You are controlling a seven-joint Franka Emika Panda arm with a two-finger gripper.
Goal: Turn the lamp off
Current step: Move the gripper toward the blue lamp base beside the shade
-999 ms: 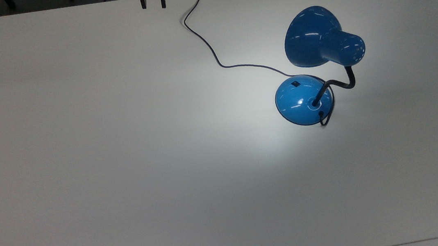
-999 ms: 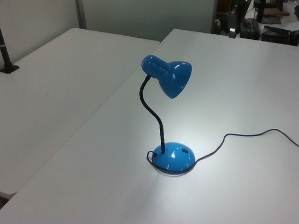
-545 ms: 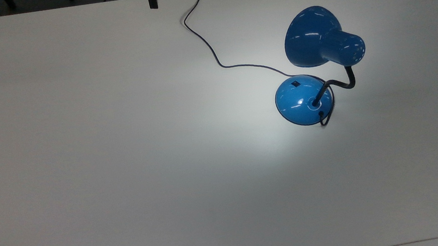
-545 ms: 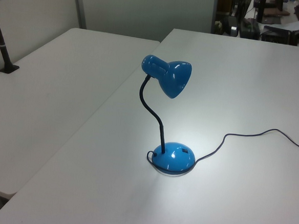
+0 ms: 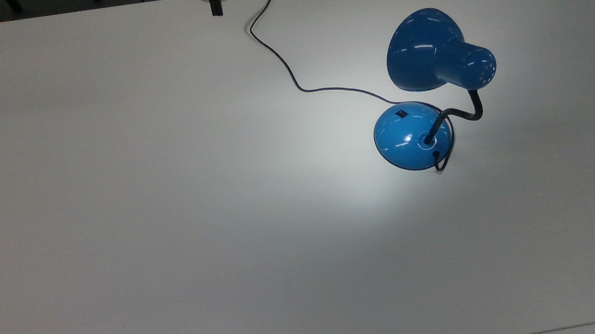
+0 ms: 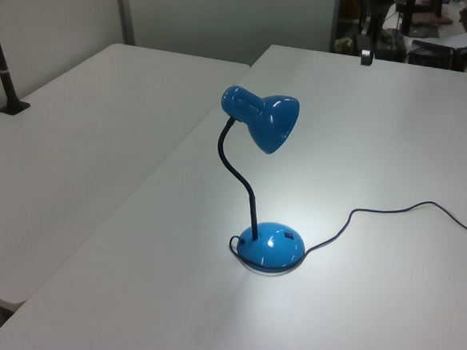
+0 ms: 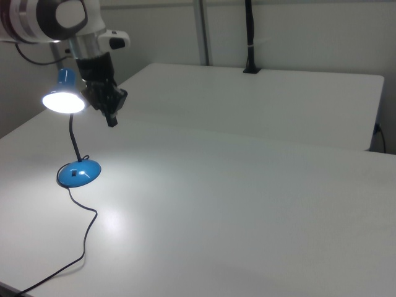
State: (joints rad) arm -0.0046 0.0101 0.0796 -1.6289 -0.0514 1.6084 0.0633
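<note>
We see the glossy blue lamp [image 5: 413, 136] lit, shade glowing over its domed base, toward the desk's [image 5: 167, 204] far right edge in the top view. Our gripper [image 5: 216, 9] hovers with jaws pressed together.

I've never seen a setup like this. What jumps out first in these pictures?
The blue lamp grabs the eye: it is lit, throwing a bright pool onto the white table around its round base. Its thin black cord snakes away toward the top view's upper edge. There the gripper, fingers shut, hangs above the table, apart from the lamp.
</note>
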